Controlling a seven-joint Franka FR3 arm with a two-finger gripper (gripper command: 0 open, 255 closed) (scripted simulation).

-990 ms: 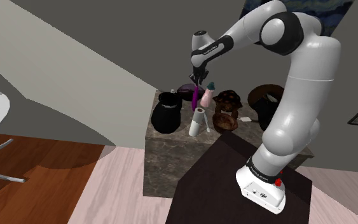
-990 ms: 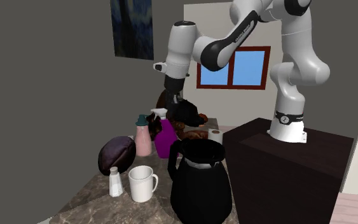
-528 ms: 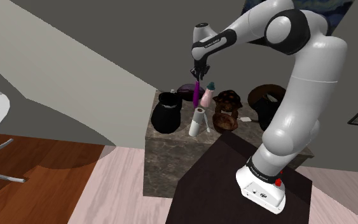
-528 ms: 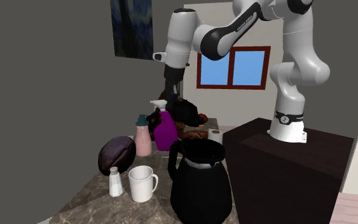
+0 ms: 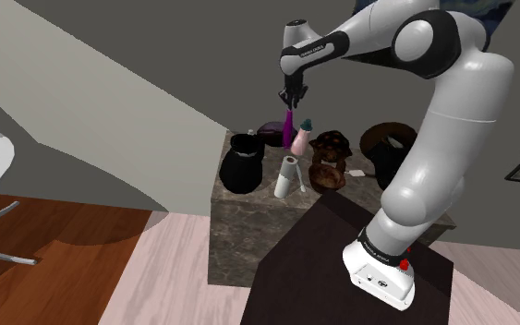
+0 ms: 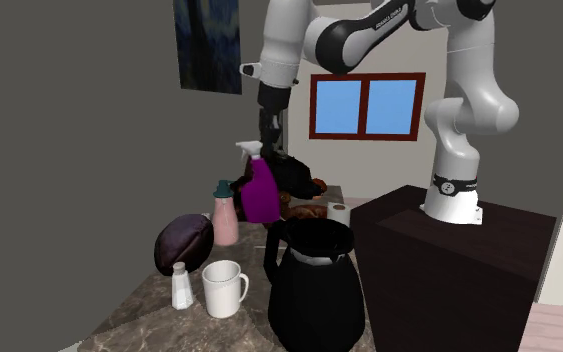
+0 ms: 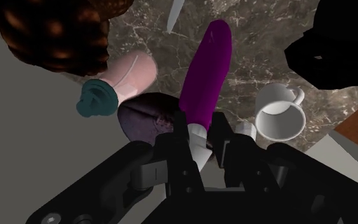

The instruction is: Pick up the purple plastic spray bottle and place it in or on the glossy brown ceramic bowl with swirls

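Gripper [image 7: 199,135] is clamping the purple spray bottle [image 6: 260,190] by its neck, holding it above the counter [image 6: 159,300]; looks like transfer step, next needing a swing over the brown bowl [image 5: 327,175].

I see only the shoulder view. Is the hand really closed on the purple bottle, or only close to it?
Observer: It is closed. In the wrist view the hand clasps the bottle by its white neck, between both fingers.
Operator: Where does the nozzle point?
Observer: In the second exterior view the white nozzle points to that view's left.
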